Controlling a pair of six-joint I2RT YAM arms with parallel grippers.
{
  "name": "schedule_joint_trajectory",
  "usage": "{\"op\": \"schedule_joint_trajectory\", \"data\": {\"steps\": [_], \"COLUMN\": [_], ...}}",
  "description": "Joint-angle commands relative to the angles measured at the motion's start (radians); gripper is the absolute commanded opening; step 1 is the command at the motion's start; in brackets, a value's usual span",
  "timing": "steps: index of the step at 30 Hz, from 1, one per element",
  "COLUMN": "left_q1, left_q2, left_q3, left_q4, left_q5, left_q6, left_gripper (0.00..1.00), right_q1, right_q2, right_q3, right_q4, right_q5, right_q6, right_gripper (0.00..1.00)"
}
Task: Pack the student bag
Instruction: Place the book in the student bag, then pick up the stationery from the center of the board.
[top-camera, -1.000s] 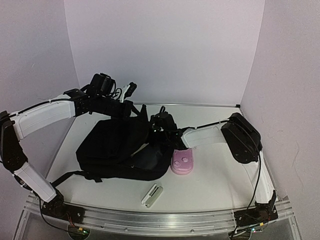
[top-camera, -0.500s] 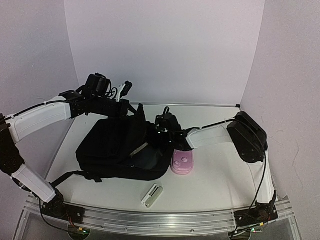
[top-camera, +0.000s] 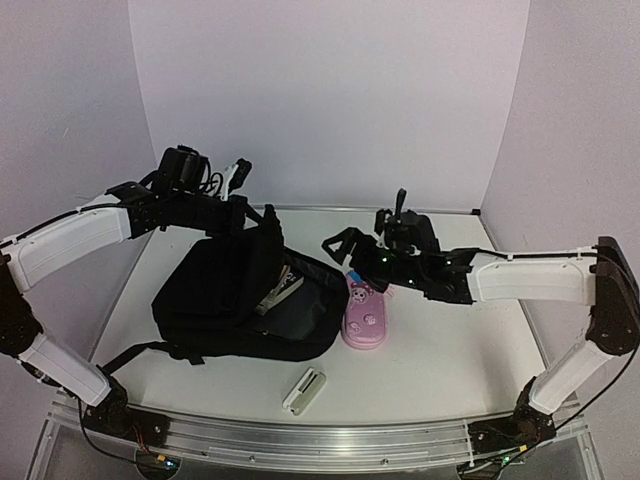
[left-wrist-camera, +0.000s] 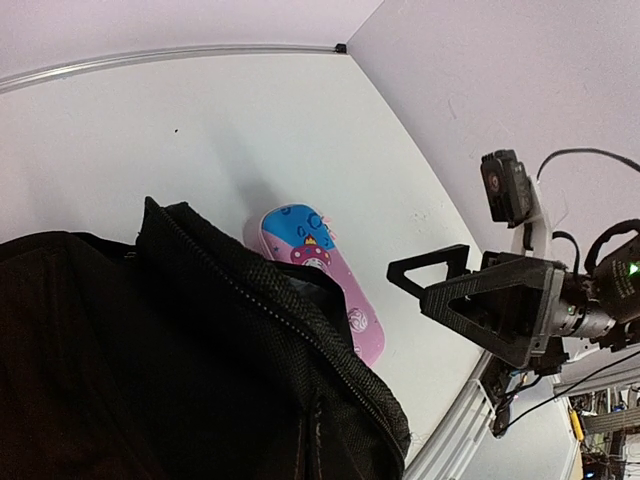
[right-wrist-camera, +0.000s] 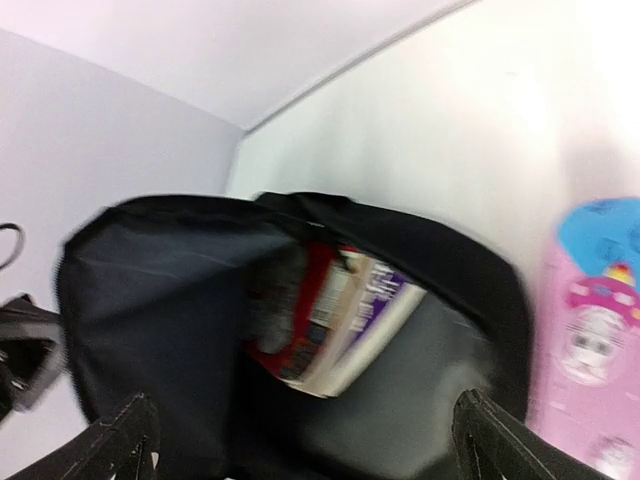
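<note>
Fingers of the right gripper stand apart above the gaping right rim of the student bag; soft black fabric, slumped left of centre, zippered edge pinched up by the left gripper; a glossy pink pencil case touches its right side; bare white table beyond.

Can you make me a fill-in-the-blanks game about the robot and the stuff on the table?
1. The left pincer holds up the rim of the black ___.
2. Inside it lies a ___ with red and purple on it.
3. The pencil case lying next to it is mostly ___.
4. The right pincer is ___ and holds nothing.

Missing words: backpack, book, pink, open.
</note>
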Motion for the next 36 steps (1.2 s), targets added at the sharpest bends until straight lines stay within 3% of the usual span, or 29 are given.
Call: {"op": "schedule_joint_trajectory", "data": {"steps": [1,6,10,15,27,36], "left_q1": [0.009,0.013,0.013,0.014,0.018,0.021], "left_q2": [-0.063,-0.059,-0.051,-0.043,-0.032,-0.027], "left_q3": [-0.004,-0.006,-0.005,-0.007,0.006,0.011], "left_q4": [0.072,0.071,0.069,0.071,0.056,0.05], "left_q5": [0.015,0.025,0.04,0.047,0.055,0.057], "left_q6": [-0.015,-0.018,-0.025,-0.03,-0.03,-0.036], "left_gripper": [0.0,0.0,0.0,0.0,0.0,0.0], "right_q1": [-0.041,-0.166,-0.273,-0.353,-0.393,-0.393], "right_q2": [-0.104,-0.135,-0.126,-0.069,0.135,0.202], "right_q3": [-0.139,-0.244,-0.309,-0.32,-0.281,-0.235], "right_q4": [-0.15,-0.148,-0.055,-0.006,0.052,0.089], "right_q5": [0.079,-0.067,-0.281,-0.426,-0.532,-0.576], "right_q6": [-0.015,-0.067,-0.126,-0.182,-0.223,-0.23], "right_gripper": [0.98,0.97,0.86,0.79,0.65,0.58]}}
